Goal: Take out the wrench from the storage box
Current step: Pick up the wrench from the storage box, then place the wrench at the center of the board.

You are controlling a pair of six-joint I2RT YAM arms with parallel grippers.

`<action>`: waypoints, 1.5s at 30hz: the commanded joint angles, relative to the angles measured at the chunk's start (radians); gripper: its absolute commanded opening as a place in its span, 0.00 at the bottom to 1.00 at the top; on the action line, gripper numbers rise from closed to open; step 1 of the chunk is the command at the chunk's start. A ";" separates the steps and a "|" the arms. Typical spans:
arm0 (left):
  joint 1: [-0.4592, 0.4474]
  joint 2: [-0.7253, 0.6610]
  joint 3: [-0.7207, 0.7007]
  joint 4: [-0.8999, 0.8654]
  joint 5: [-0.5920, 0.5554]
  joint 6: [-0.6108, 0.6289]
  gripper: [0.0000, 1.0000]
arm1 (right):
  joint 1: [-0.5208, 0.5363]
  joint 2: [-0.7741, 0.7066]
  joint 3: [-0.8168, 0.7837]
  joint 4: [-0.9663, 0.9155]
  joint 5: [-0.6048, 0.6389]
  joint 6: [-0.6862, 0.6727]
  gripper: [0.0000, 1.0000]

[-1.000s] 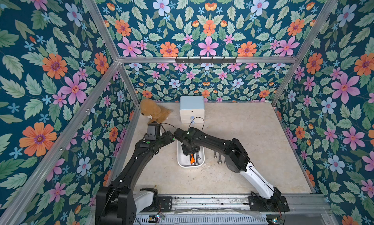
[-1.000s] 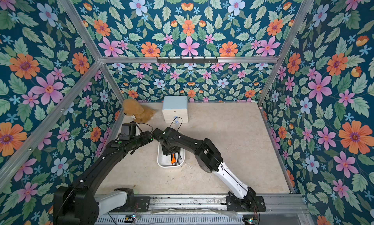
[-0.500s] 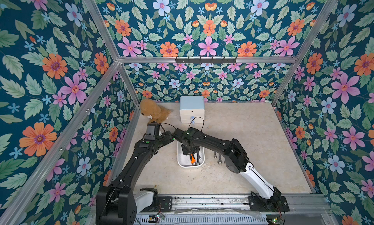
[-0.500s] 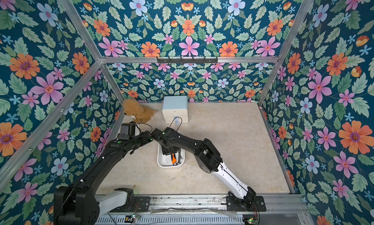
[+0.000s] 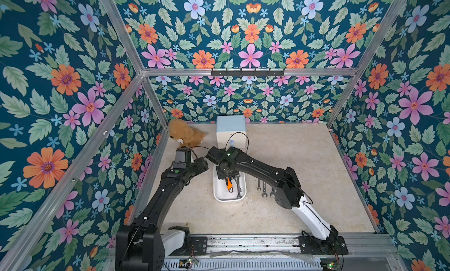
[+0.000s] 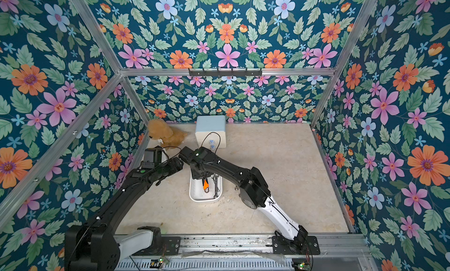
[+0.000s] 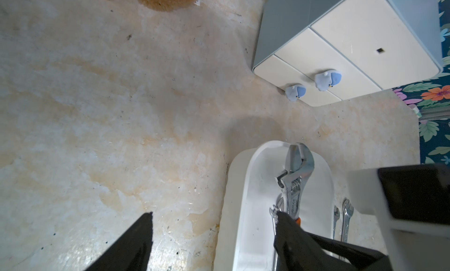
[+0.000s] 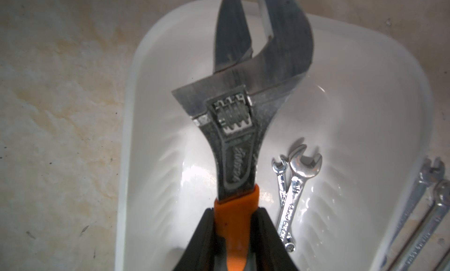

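Note:
The storage box (image 5: 220, 196) (image 6: 194, 195) is a shallow white tray in the middle of the table. My right gripper (image 8: 235, 211) (image 5: 225, 174) is shut on the orange handle of a big adjustable wrench (image 8: 243, 87) (image 7: 295, 174). The wrench's steel head points at the box's far end. Two small silver wrenches (image 8: 292, 184) (image 5: 239, 187) lie inside the box beside it. My left gripper (image 7: 214, 233) stands open and holds nothing. One of its fingers (image 7: 136, 243) is over the bare table and the other is over the box.
Three small wrenches (image 5: 264, 190) (image 7: 345, 221) lie on the table just right of the box. A white two-drawer cabinet (image 5: 230, 130) and a brown plush toy (image 5: 186, 133) stand at the back. Floral walls close in three sides.
The right gripper's jaws have closed in on the orange handle over the box. The right arm has risen; the left arm has not visibly shifted.

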 commanded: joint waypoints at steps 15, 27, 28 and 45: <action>-0.002 -0.010 -0.021 0.115 0.120 0.003 0.83 | -0.117 -0.538 -0.580 0.158 0.125 -0.045 0.00; -0.036 0.105 0.006 0.174 0.159 -0.047 0.83 | -0.461 -0.870 -1.281 0.495 -0.035 -0.159 0.00; -0.036 0.116 0.010 0.175 0.164 -0.050 0.83 | -0.473 -0.870 -1.306 0.525 -0.046 -0.173 0.00; -0.036 0.185 0.028 0.170 0.168 -0.058 0.83 | -0.541 -0.742 -1.417 0.667 -0.061 -0.206 0.06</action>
